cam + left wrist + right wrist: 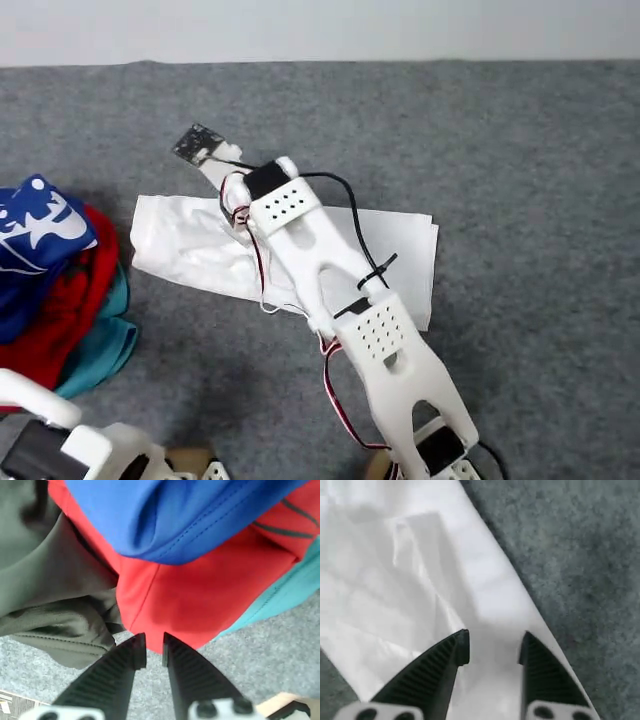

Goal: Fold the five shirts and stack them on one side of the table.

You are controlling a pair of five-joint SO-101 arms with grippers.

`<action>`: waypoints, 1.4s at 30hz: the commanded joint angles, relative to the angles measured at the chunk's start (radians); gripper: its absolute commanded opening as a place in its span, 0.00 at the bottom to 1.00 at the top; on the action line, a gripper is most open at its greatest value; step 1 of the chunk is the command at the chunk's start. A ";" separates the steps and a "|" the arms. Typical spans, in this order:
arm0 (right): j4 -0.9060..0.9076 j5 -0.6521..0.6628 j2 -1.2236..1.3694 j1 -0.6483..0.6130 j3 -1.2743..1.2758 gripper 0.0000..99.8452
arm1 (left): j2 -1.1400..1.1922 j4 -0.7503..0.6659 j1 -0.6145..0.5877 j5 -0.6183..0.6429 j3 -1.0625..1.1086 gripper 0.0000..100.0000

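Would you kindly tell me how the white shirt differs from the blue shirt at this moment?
The white shirt lies partly folded by itself mid-table, while the blue shirt sits bunched atop a pile with the red shirt and teal shirt. The white shirt looks plain; the blue shirt carries a white print. The right gripper hangs open over the white shirt, not the blue shirt. Neither is gripped.

Bright, soft, even light, with only faint shadows beside the shirt pile [60, 300].
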 commanded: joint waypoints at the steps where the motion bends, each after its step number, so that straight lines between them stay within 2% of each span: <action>1: 0.041 -0.008 -0.064 -0.067 -0.114 0.04 | -0.035 -0.023 0.011 0.009 -0.002 0.07; 3: 0.071 -0.008 -0.064 -0.104 -0.149 0.01 | -0.035 -0.028 0.011 0.009 -0.002 0.07; 9: 0.113 -0.008 -0.054 -0.189 -0.161 0.01 | -0.035 -0.028 0.009 0.009 -0.002 0.07; 12: 0.054 -0.006 0.002 -0.179 -0.163 0.01 | -0.035 -0.028 0.009 0.009 -0.002 0.07; 19: -0.168 0.081 0.128 -0.018 -0.164 0.01 | -0.035 -0.028 0.008 0.005 -0.002 0.07; 23: -0.196 0.083 0.128 0.025 -0.164 0.01 | -0.035 -0.028 0.009 0.003 -0.002 0.07; 35: 0.024 0.080 0.076 -0.071 -0.391 0.01 | -0.035 -0.029 0.011 0.003 -0.002 0.07; 42: -0.094 0.083 0.108 -0.085 -0.374 0.01 | -0.035 -0.029 0.011 0.003 -0.002 0.07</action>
